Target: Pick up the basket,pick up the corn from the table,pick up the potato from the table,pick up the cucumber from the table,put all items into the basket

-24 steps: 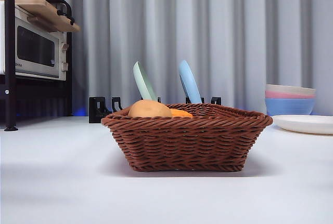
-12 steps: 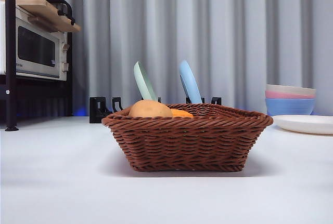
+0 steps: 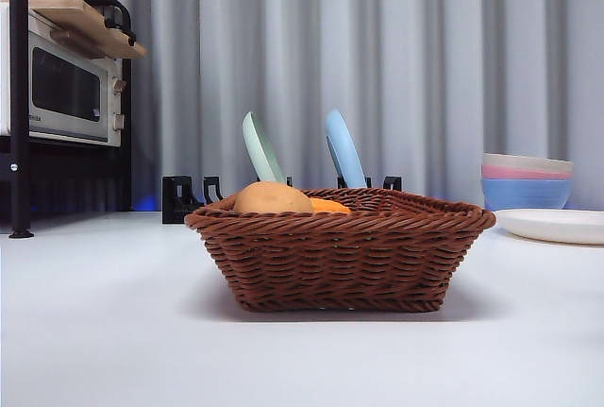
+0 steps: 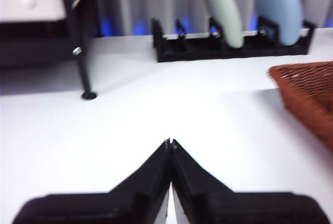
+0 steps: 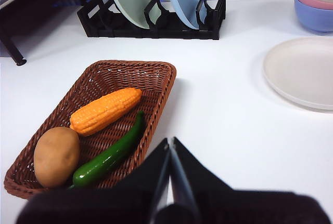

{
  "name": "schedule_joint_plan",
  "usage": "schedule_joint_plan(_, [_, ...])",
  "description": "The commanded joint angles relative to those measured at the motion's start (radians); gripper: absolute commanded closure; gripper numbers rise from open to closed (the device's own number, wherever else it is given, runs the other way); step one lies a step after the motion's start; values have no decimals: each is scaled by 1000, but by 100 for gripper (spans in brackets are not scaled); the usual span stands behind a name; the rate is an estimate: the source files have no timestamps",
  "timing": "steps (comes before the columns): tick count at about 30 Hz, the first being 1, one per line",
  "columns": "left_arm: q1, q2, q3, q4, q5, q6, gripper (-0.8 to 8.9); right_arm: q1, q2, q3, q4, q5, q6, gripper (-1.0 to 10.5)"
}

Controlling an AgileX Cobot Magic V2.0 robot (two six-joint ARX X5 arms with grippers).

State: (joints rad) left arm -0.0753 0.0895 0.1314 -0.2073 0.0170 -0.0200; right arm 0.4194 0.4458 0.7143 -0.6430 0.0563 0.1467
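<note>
Corn (image 5: 105,110), potato (image 5: 56,156), cucumber (image 5: 108,157) in basket (image 5: 158,86); left gripper (image 4: 170,143), right gripper (image 5: 169,142) clenched empty, best kept clear.

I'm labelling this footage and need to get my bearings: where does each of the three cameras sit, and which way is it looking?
Front view: low, at table height, looking level across the table at the basket side-on; no arm shows.
Left wrist view: on the left arm, looking over its shut left gripper at bare tabletop; only the basket's edge shows.
Right wrist view: on the right arm, looking down over its shut right gripper into the basket holding the corn, potato and cucumber.
All three share the basket and dish rack.
</note>
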Motion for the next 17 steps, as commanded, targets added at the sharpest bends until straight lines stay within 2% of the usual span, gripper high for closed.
schedule_joint_plan(1, [39,-48,-49,10,38,-6,817,1,-1,-2,5,3,13,945])
schedule_joint_plan(6, [91,-88,-108,3,97,-6,817,1,-1,-2,5,3,13,945])
schedule_joint_plan(17, [141,-87,-116,-2,88,-6,817,1,-1,-2,5,3,13,945])
